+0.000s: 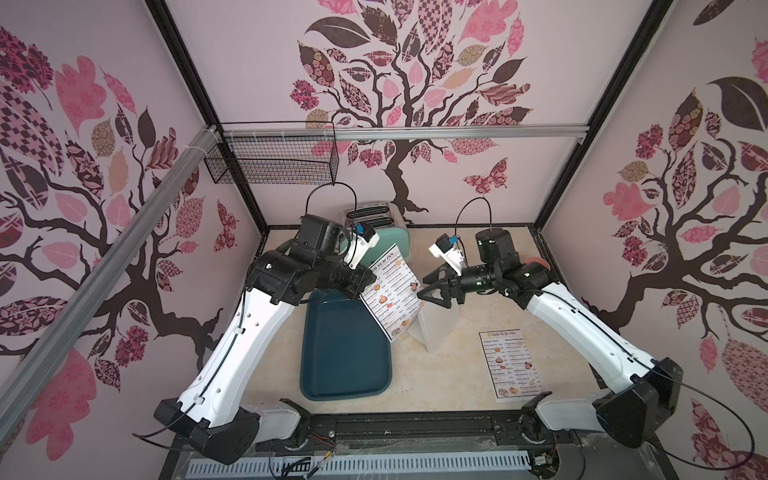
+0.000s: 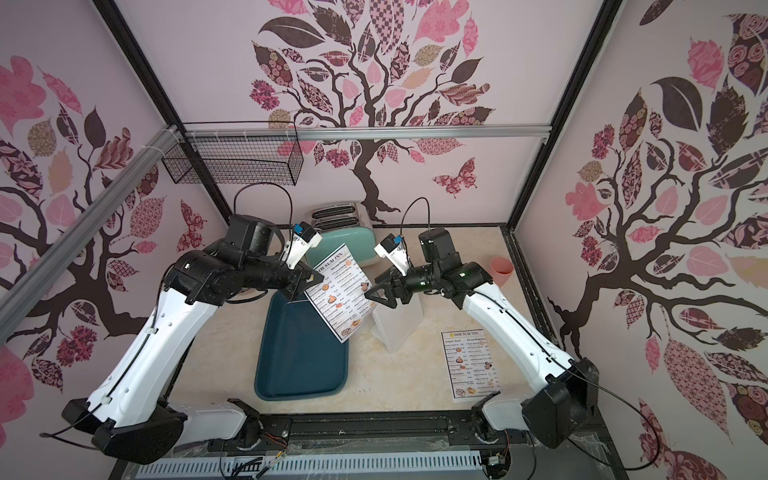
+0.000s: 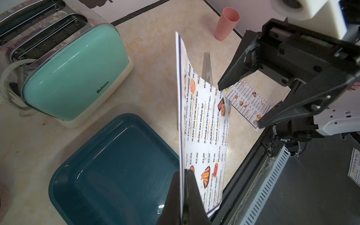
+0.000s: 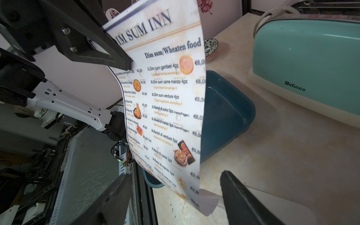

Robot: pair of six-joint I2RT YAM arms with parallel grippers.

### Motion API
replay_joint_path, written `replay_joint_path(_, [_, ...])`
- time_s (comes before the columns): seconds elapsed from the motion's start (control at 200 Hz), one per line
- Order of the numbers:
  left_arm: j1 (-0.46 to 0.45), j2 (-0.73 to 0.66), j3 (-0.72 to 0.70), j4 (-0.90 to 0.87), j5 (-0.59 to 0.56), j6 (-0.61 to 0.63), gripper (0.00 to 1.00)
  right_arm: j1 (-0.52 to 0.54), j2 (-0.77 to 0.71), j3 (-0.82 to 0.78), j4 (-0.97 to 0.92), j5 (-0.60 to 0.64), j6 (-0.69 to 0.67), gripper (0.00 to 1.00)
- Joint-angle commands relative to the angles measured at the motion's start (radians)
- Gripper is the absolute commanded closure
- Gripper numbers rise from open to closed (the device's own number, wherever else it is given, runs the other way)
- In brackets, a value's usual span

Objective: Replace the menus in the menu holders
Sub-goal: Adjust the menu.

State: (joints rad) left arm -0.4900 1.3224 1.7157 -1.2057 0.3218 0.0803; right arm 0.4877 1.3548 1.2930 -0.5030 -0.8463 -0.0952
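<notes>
My left gripper (image 3: 184, 171) is shut on the edge of one menu (image 1: 392, 291), a white "DIM SUM INN" sheet held tilted in the air over the right side of the tray. In the right wrist view this menu (image 4: 165, 97) fills the middle, and its curled lower corner hangs between the fingers of my open right gripper (image 4: 174, 174) without being pinched. The right gripper (image 1: 430, 293) hovers just right of the sheet, above the clear slanted menu holder (image 1: 436, 328), which stands empty. A second menu (image 1: 515, 365) lies flat on the table at the front right.
A dark teal tray (image 1: 345, 353) lies left of the holder. A mint toaster (image 1: 386, 232) stands at the back. A pink cup (image 2: 500, 270) is at the back right, a patterned bowl (image 4: 211, 46) sits beyond the tray, and a wire basket (image 1: 270, 162) hangs on the back wall.
</notes>
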Motion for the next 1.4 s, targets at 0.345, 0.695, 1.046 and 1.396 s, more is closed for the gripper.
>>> replay_joint_path(0.345, [-0.002,-0.017,0.004,0.019,-0.059,0.022,1.0,-0.005,0.097,0.028,0.016,-0.096,-0.046,0.41])
replay_joint_path(0.695, [-0.002,-0.014,0.004,0.02,-0.07,0.02,1.0,-0.005,0.088,0.02,0.035,-0.169,-0.04,0.54])
replay_joint_path(1.046, [-0.002,-0.017,0.011,0.024,-0.052,0.013,1.0,-0.005,0.089,0.02,0.042,-0.163,-0.044,0.67])
replay_joint_path(1.396, [-0.002,-0.031,0.049,0.034,-0.001,-0.009,1.0,-0.006,0.145,0.063,0.023,-0.165,-0.136,0.97])
